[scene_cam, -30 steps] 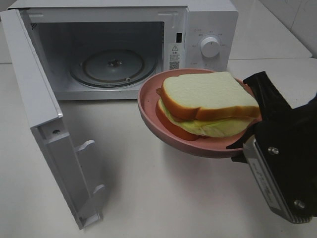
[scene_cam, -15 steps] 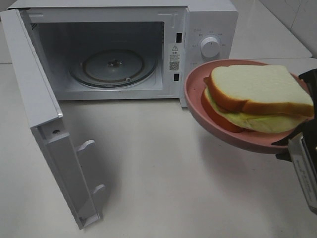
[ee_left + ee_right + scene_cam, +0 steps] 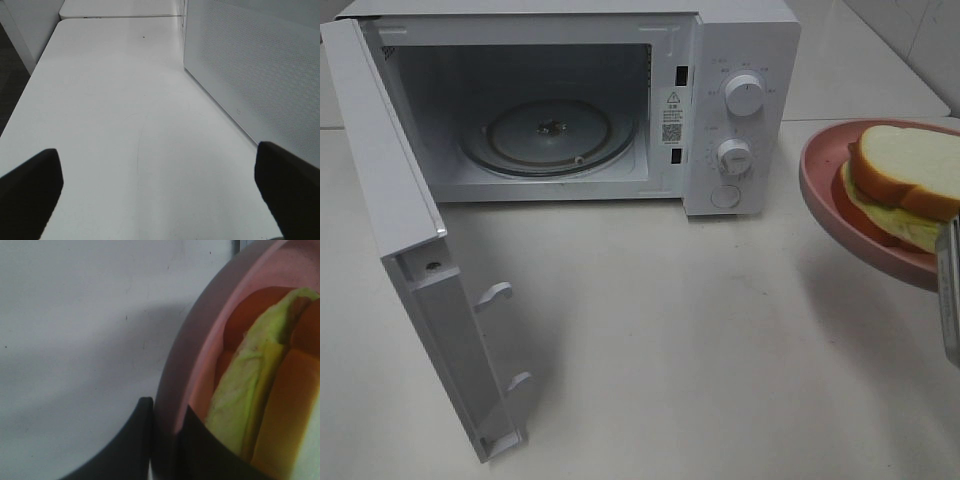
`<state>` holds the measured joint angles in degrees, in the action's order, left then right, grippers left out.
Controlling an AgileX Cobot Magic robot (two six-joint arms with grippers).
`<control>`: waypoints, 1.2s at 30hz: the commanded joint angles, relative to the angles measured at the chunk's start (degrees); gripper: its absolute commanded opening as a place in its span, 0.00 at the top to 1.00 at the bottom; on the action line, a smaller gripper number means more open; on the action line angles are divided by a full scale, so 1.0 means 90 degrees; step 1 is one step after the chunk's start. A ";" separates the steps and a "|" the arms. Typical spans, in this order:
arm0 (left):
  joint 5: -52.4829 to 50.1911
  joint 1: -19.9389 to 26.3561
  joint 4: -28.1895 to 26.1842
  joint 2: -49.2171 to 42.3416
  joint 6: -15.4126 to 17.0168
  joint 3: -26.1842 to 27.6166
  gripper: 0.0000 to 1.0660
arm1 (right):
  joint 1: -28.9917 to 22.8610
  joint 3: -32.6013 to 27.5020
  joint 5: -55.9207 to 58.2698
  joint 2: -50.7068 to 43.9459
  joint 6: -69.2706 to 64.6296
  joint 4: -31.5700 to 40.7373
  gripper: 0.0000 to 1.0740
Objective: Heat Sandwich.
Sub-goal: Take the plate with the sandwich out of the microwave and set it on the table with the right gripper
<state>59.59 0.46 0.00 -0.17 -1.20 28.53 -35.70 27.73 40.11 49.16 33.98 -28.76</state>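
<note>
A white table (image 3: 670, 350) carries the microwave (image 3: 570, 100) (door open).

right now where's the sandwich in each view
Exterior high: sandwich at the far right edge, on the pink plate, right of the microwave.
Left wrist: not in it.
Right wrist: fills the right side, filling and crust edge-on.
Shared landmark: the plate rim, pinched by the right claw.

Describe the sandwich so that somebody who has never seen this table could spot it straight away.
Start at the white microwave with its door open, then look right, past its two knobs, to the round pink plate held up at the picture's edge. The sandwich lies on it: white bread, tan-orange crust, pale green-yellow filling, the only food here.
</note>
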 commanded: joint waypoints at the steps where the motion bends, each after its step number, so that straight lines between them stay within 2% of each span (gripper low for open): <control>1: -0.0025 0.0019 -0.0038 -0.0166 0.0000 -0.0019 0.06 | 0.0032 0.0025 0.0108 -0.0051 -0.0630 -0.0446 0.99; 17: -0.0025 0.0019 -0.0038 -0.0166 0.0000 -0.0019 0.06 | 0.0032 0.0025 0.1362 -0.0045 -0.3056 -0.1362 0.99; 22: -0.0025 0.0019 -0.0038 -0.0166 0.0000 -0.0019 0.06 | 0.0032 0.0038 0.1458 0.0025 -0.3374 -0.1541 0.99; 28: -0.0025 0.0019 -0.0038 -0.0166 0.0000 -0.0019 0.06 | 0.0032 0.0038 0.1445 0.0675 -0.3915 -0.1668 0.99; 36: -0.0025 0.0019 -0.0038 -0.0166 0.0000 -0.0019 0.06 | 0.0032 0.0325 0.1426 0.1795 -0.5507 -0.2247 0.99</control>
<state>59.59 0.46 0.00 -0.17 -1.20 28.53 -35.70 29.45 52.83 64.00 -12.26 -45.15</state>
